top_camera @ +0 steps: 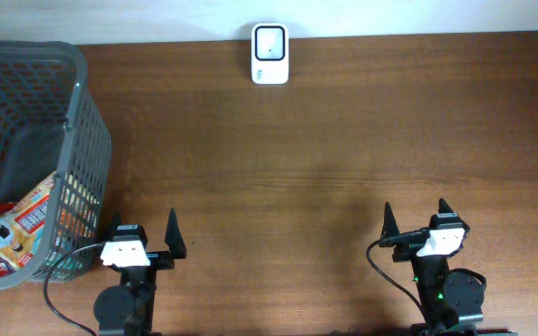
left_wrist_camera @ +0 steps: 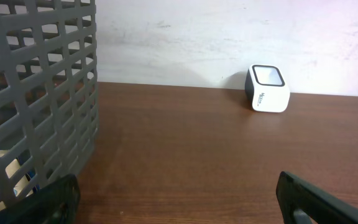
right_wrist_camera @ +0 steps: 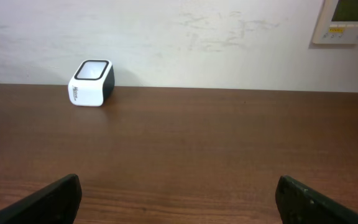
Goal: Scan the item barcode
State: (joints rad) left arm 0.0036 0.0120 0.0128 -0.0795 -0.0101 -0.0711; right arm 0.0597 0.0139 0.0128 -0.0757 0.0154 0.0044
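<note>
Nearest you, both hands rest spread wide and empty at the worktop's front edge, the left hand point(top_camera: 144, 233) just beside the grey mesh basket point(top_camera: 75, 112) and the right hand point(top_camera: 417, 219) well apart from it. The item to scan, a red-and-white snack packet point(top_camera: 21, 229), lies in the basket's near corner, perhaps over another wrapper, so a finger may snag the mesh or pinch two things. Farthest off, the white scanner point(top_camera: 270, 54) stands by the back wall, and a crinkled packet could arrive barcode turned away.
</note>
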